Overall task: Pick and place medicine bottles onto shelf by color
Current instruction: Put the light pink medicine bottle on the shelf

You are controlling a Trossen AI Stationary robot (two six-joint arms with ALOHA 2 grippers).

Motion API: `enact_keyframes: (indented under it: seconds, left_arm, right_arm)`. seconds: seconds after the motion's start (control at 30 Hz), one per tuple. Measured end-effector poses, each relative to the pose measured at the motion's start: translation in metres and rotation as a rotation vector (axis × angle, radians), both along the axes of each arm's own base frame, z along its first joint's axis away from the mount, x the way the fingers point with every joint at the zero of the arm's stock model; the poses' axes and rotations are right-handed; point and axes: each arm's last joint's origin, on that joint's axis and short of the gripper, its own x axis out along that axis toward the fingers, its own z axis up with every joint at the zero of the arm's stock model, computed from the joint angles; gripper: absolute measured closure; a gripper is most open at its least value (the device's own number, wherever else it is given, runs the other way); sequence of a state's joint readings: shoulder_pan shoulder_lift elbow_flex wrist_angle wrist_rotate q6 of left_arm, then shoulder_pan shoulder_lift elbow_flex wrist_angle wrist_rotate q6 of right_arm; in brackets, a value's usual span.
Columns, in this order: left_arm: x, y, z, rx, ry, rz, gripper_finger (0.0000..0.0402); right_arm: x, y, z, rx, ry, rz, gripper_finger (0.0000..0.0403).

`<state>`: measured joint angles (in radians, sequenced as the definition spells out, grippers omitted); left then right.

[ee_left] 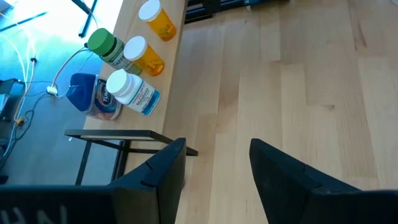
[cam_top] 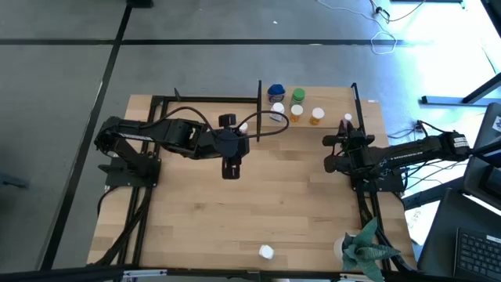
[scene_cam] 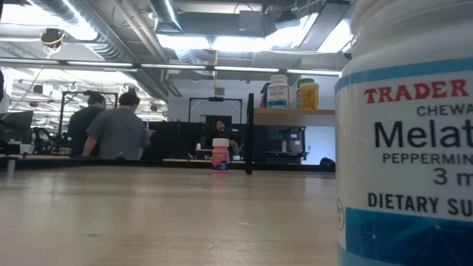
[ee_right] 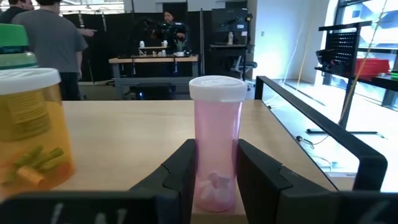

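Both grippers part-open, right gripper (ee_right: 214,171) clamped on pink bottle (ee_right: 217,140), left gripper (ee_left: 214,177) empty, fingers apart.

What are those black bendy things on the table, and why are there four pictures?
They are two robot arms, and each ends in a two-finger claw. One picture looks down from above, one looks across the table from low down, and two come from cameras on the arms' wrists. On the wooden shelf stand little medicine bottles: a blue one, a green one and orange ones. The right claw sits around a pink bottle with a white cap. The left claw is open and holds nothing.
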<state>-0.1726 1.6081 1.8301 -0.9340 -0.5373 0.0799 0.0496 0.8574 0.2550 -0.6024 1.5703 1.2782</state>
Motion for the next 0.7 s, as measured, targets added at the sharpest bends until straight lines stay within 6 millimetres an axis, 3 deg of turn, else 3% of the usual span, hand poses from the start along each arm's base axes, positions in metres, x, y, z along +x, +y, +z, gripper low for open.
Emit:
enact_keyframes:
  seconds: [0.7]
  left_arm:
    - [-0.0001, -0.0001, -0.0001, 0.001, 0.001, -0.001, 0.0230]
  right_arm:
    - [-0.0004, -0.0039, 0.0002, 0.002, -0.009, -0.035, 0.0300]
